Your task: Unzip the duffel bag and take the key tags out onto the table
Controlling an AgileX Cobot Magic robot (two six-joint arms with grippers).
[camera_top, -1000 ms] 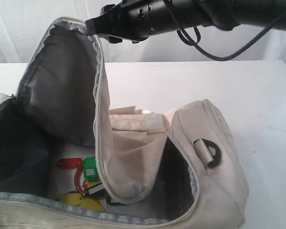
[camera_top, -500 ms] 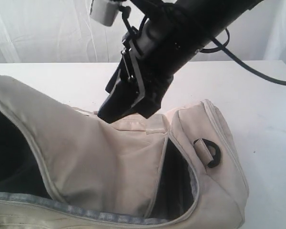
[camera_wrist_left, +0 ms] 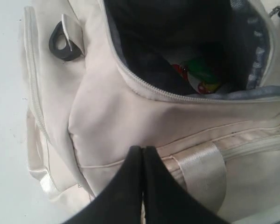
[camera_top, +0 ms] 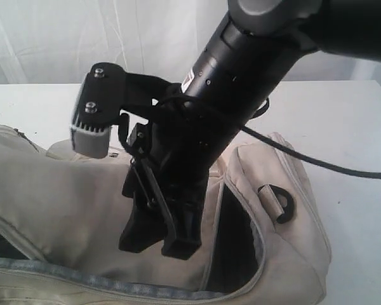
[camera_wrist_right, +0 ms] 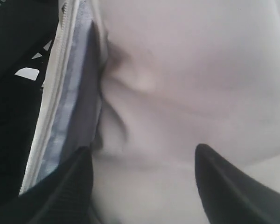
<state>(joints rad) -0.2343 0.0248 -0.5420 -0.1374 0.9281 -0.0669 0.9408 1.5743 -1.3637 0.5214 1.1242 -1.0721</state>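
Your duffel bag (camera_top: 57, 203) lies on the near left part of the white table (camera_top: 349, 127). It is cream-white fabric, and the end with the black D-ring (camera_top: 280, 204) faces right. Its top flap lies slumped over the main opening, so the exterior view gives you only dark gaps near the right end and at the far left edge. A grey zipper track (camera_top: 114, 287) runs along the near side.

The key tags (camera_wrist_left: 198, 77) are inside the bag, on the pale bottom (camera_wrist_left: 177, 28). From the left wrist view you can make out red, green and yellow pieces through the unzipped mouth. The rest of the bunch is hidden.

Your right gripper (camera_top: 159, 244) hangs over the middle of the flap with its jaws partly open and grasping nothing. Cream fabric fills the space past its fingers (camera_wrist_right: 74, 186), but you cannot tell whether they touch it.

Your left gripper (camera_wrist_left: 142, 150) is clenched, fingers pressed flat together with nothing visible between them. It sits at the bag's side, just beside a pale webbing strap (camera_wrist_left: 203, 170).
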